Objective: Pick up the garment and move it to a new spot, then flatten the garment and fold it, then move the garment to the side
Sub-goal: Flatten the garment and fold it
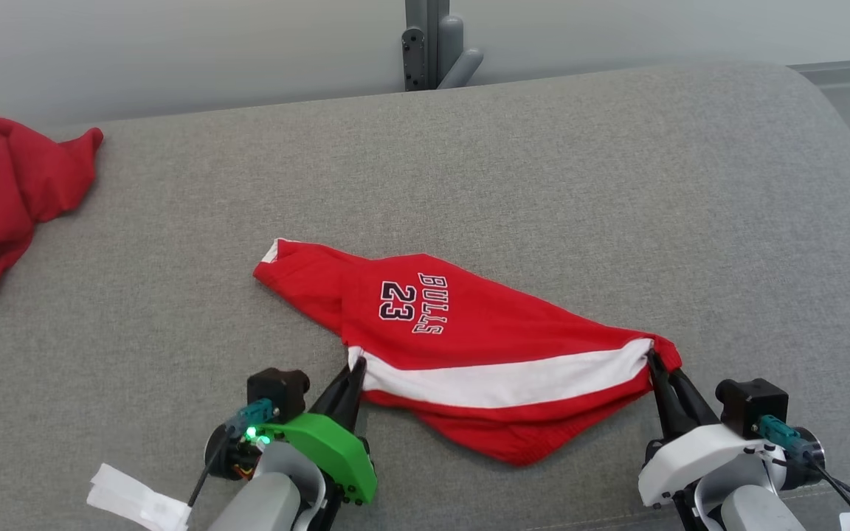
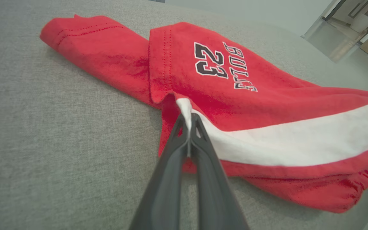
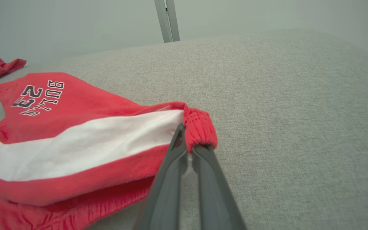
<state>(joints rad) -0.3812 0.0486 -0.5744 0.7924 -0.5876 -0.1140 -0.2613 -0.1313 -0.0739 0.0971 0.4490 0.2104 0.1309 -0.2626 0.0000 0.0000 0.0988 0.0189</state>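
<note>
The garment (image 1: 462, 332) is a pair of red shorts with a white stripe and "BULLS 23" printed in black, lying crumpled on the grey cushion. My left gripper (image 1: 355, 366) is shut on the left end of the white stripe; in the left wrist view the garment (image 2: 235, 105) is pinched at the left gripper (image 2: 188, 119), where both fingers meet on the white edge. My right gripper (image 1: 652, 361) is shut on the right end of the garment, and in the right wrist view the right gripper (image 3: 187, 145) clamps a bunched red corner of the garment (image 3: 85, 140).
A second red garment (image 1: 4, 192) lies bunched at the far left of the cushion (image 1: 617, 184). A grey metal post (image 1: 436, 44) rises behind the back edge. White paper (image 1: 137, 498) sits at the near left. The cushion curves down at the right.
</note>
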